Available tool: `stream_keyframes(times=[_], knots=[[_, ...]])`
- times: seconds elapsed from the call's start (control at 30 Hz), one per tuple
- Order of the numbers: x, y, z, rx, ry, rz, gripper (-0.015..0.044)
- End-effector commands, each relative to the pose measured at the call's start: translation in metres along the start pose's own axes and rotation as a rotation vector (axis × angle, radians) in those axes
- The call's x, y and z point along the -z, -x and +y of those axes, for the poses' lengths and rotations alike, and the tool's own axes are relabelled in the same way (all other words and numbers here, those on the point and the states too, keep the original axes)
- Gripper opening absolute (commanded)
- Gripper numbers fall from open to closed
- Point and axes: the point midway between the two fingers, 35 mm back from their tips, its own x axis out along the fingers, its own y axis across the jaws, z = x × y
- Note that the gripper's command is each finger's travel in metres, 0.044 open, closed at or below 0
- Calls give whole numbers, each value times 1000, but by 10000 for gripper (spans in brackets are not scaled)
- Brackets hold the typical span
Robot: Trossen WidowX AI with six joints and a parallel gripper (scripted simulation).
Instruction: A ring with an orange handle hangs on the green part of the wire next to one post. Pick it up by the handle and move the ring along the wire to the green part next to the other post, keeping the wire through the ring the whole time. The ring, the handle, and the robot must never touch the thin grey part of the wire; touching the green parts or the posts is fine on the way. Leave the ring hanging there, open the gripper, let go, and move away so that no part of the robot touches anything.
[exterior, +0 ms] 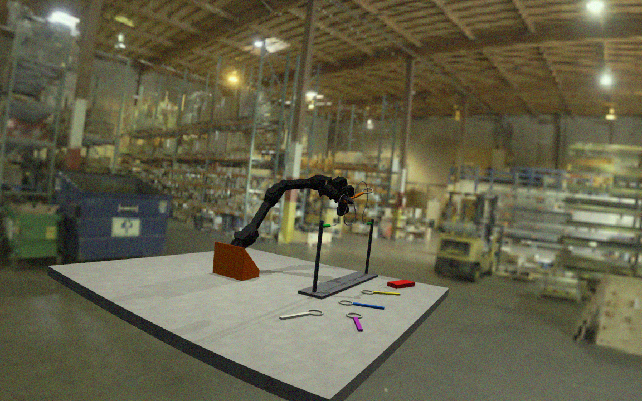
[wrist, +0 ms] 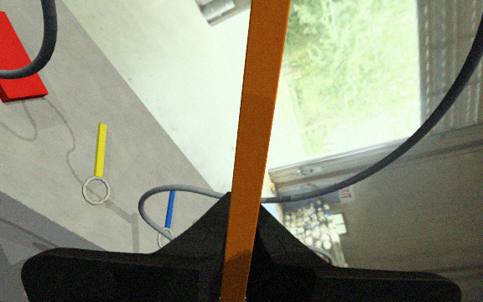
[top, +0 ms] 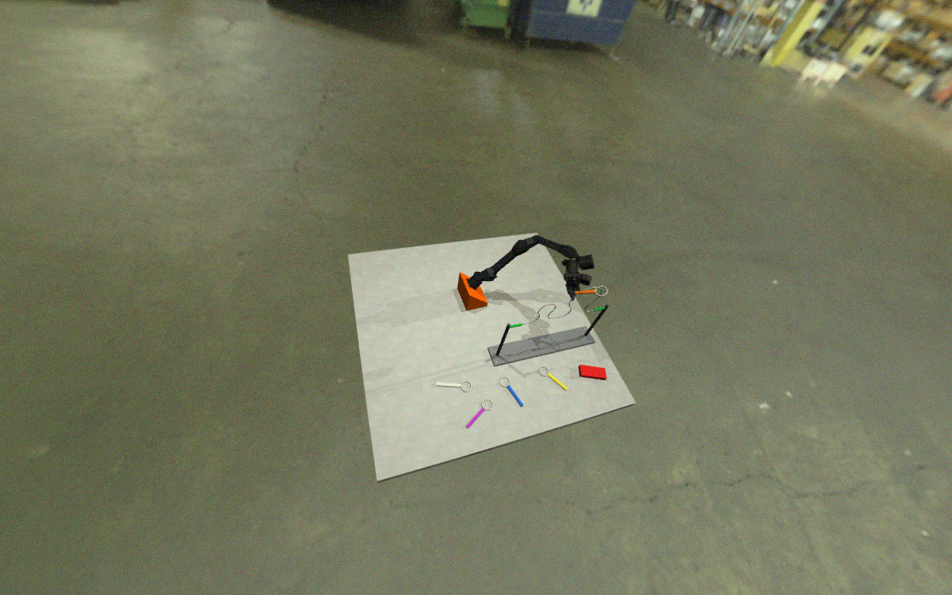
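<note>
My gripper point(top: 573, 296) point(exterior: 350, 198) point(wrist: 237, 200) is shut on the orange handle point(top: 585, 292) point(exterior: 358, 195) point(wrist: 256, 105). The handle points out from the fingers to the ring point(exterior: 371, 190), held high above the far post point(top: 596, 321) point(exterior: 369, 247) and its green part point(top: 598, 309) point(exterior: 369, 223). The ring overlaps the tall arch of the grey wire point(exterior: 366, 205) point(wrist: 447, 103); exact threading and clearance are too small to tell. In the wrist view the wire passes behind the handle near the fingertips, and the ring is out of frame. The near post point(top: 502, 341) point(exterior: 318, 257) carries the other green part point(top: 515, 326) point(exterior: 327, 225).
The posts stand on a dark base point(top: 509, 357) point(exterior: 308, 292). A red block point(top: 592, 372) point(exterior: 400, 283) point(wrist: 7, 50) and spare rings with yellow point(top: 557, 382), blue point(top: 514, 396), magenta point(top: 475, 417) and white point(top: 448, 384) handles lie on the table. More wire bends hang near the fingers.
</note>
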Motion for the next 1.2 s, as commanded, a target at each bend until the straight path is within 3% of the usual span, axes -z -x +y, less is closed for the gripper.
stream_keyframes(times=[0.0, 1.17], knots=[[0, 0, 2, -29, -51, -2, -150], [-4, 1, 19, -239, -445, -30, -150]])
